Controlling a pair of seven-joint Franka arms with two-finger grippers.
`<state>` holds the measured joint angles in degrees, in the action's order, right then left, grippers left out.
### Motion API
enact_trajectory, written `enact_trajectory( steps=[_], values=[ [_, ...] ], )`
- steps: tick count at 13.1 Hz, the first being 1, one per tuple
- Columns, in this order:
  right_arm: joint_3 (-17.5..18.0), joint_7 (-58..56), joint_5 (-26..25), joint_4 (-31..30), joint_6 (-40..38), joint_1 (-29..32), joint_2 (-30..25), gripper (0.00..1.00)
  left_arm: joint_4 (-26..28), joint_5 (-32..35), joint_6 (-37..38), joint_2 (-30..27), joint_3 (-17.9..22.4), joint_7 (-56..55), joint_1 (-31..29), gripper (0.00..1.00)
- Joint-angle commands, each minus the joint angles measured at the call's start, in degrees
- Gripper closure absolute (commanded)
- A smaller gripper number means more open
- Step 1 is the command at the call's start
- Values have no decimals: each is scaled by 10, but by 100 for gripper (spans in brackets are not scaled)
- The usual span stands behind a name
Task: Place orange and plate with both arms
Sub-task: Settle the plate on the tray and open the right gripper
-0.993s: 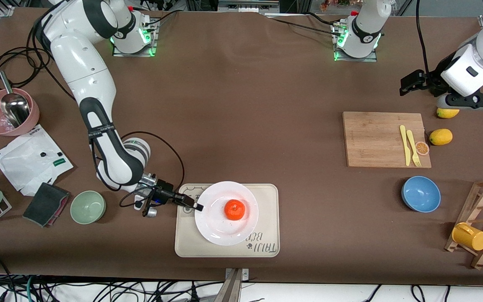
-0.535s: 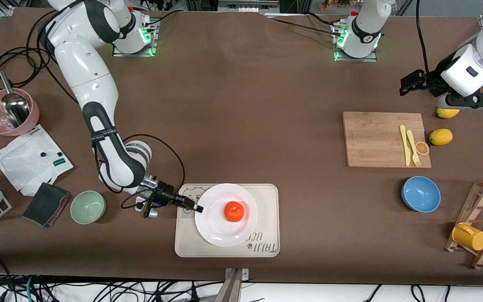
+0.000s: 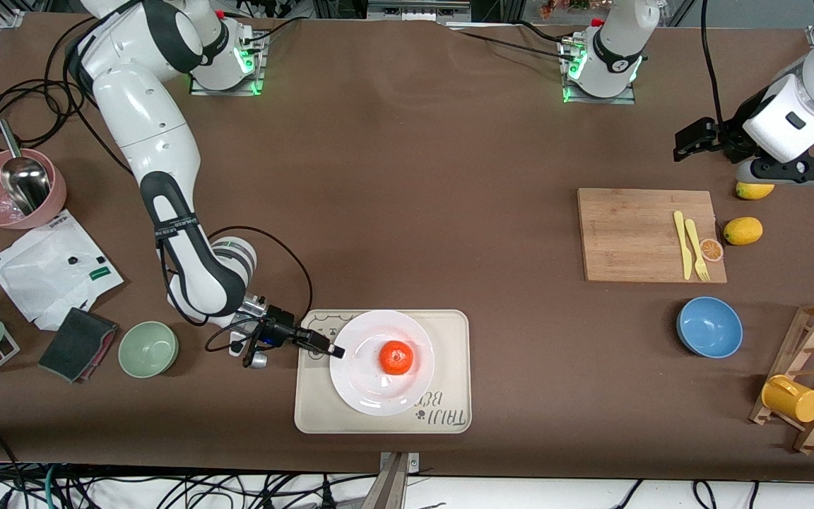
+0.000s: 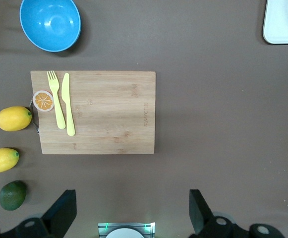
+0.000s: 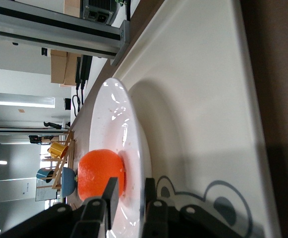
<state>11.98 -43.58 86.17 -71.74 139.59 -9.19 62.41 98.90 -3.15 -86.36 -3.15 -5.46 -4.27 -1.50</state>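
Now the right gripper (image 3: 333, 349) is straddling the rim of the plate (image 3: 357, 385), fingers slightly parted, orange (image 3: 396, 357) sitting on it; the left gripper (image 4: 129, 210) is waiting wide open over the table.

Brown matte table (image 3: 407, 177) fills most of front view, faint creases in covering. White floor strip below table's near edge, strewn with tangled black and green cables (image 3: 167, 488). Metal bracket (image 3: 396, 481) clamped at middle of near edge. Aluminium frame rail (image 5: 54, 29) in right wrist view, cardboard boxes (image 5: 64, 69) beside it, pale wall, long ceiling light strip (image 5: 20, 103).
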Motion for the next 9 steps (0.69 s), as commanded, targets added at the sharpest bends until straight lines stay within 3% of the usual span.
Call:
enact_trajectory(
  steps=[1,6,9],
  values=[
    [1,-5,-7,20,12,-2,17,0,-10,-4,11,2,-5,-3,-3,0],
    [-4,2,-61,21,12,-1,9,0,-10,-4,11,2,-6,-4,-3,0],
    [-4,3,-66,21,12,-1,3,0,-10,-4,11,2,-7,-5,-3,0]
  ],
)
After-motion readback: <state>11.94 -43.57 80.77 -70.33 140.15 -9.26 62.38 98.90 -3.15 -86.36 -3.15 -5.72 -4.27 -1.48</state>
